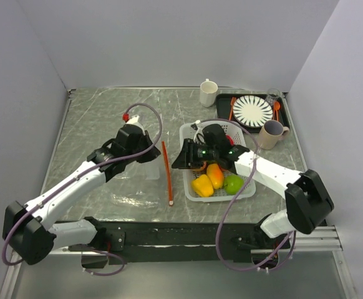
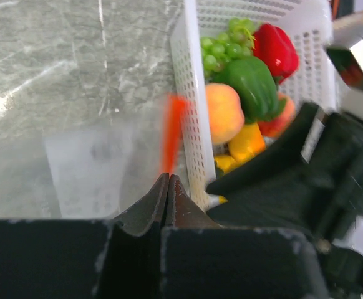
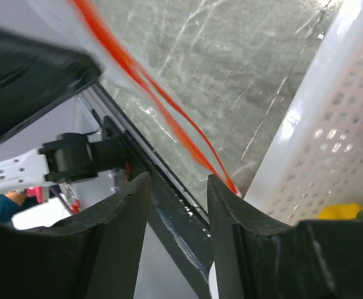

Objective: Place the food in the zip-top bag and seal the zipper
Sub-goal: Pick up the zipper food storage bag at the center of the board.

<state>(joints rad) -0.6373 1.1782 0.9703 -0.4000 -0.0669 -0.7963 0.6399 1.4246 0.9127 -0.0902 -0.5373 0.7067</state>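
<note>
The clear zip-top bag (image 1: 136,182) hangs from my left gripper, left of the white mesh basket (image 1: 249,190), its orange-red zipper (image 1: 167,174) running beside the basket. My left gripper (image 1: 148,154) is shut on the bag's mouth edge; in the left wrist view the zipper (image 2: 173,128) rises right to the closed tips (image 2: 168,178). The food sits in the basket: a yellow pepper (image 1: 201,185), an orange piece (image 1: 215,175), a green apple (image 1: 234,184). A peach (image 2: 224,112) and a green pepper (image 2: 253,84) show too. My right gripper (image 1: 181,161) hovers at the basket's left rim, open, nothing between its fingers (image 3: 131,205).
At the back right stand a white mug (image 1: 208,93), a dark tray (image 1: 283,115) with a striped plate (image 1: 252,111), and a beige mug (image 1: 271,134). Walls close in the table on the left, back and right.
</note>
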